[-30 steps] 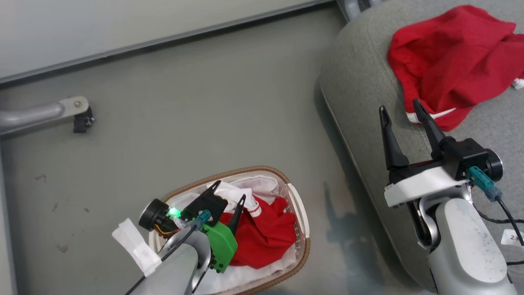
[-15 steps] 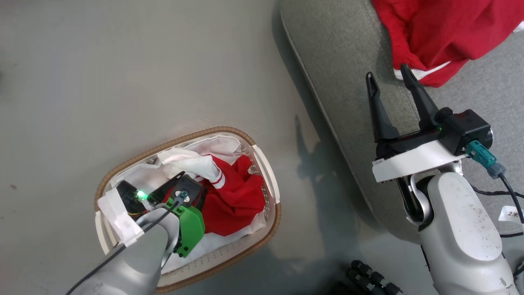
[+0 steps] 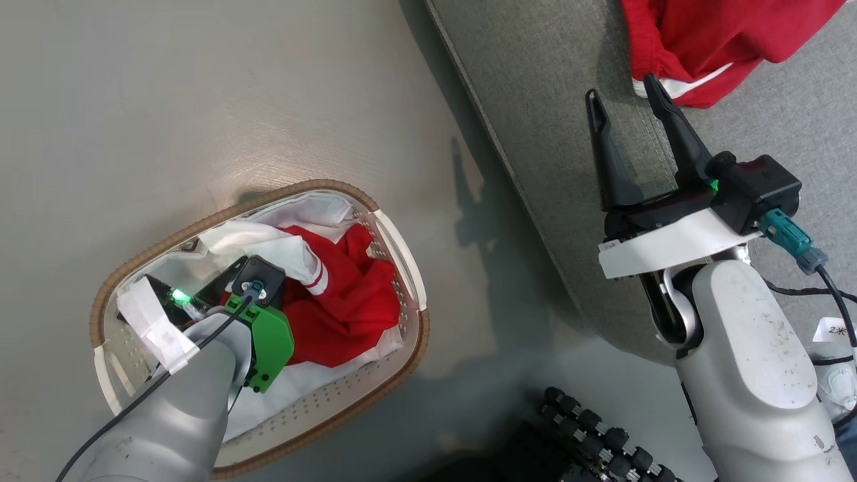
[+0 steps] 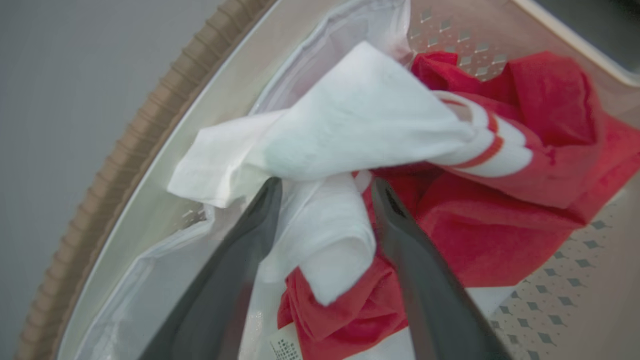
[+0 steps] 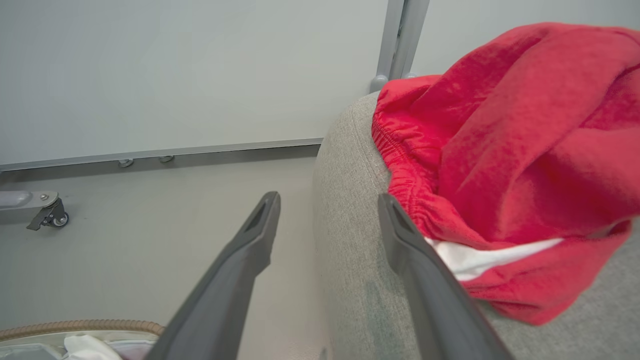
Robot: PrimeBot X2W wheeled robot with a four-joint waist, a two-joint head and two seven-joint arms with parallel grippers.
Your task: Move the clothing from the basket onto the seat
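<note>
I get bright, even, diffuse light with no harsh edges. The floor (image 3: 201,100) shows a pale glare patch just beyond the basket (image 3: 404,268), and soft shadows lie left of the seat (image 3: 535,100). In the left wrist view the left gripper (image 4: 326,184) has blurred near fingers (image 4: 225,285), and the basket rim bows at the frame edge.

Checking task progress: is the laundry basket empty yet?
Not empty: a crumpled red-and-white garment lies inside the laundry basket, over its white liner.
</note>
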